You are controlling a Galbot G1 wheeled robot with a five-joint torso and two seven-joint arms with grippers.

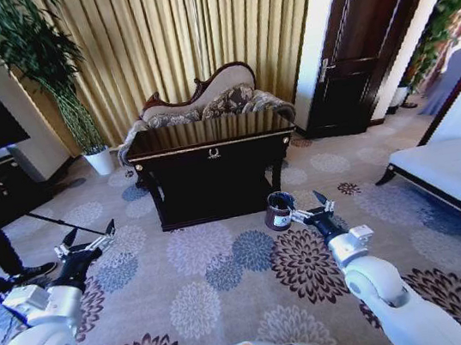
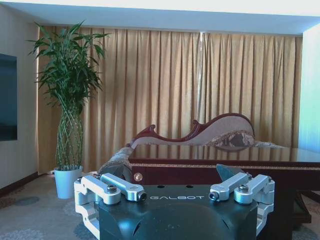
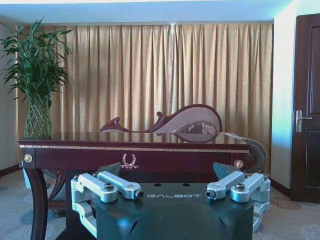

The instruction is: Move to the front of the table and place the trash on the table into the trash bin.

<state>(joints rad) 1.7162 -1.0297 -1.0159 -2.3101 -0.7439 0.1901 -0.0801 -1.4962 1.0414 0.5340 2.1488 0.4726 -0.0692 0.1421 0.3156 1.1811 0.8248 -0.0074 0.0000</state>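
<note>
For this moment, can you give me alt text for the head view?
A dark table with gold trim stands ahead on a floral carpet, a sofa and gold curtains behind it. A small dark trash bin sits near its front right corner. The left gripper and right gripper are raised, both open and empty.

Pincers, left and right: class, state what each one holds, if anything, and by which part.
Nothing is held. The left pincer and the right pincer are both open and empty, raised above the carpet, short of the table.

Table: dark, glossy, gold-trimmed, on the carpet.
Top: no items discernible.
Bin: on carpet, by table's right front corner.
</note>
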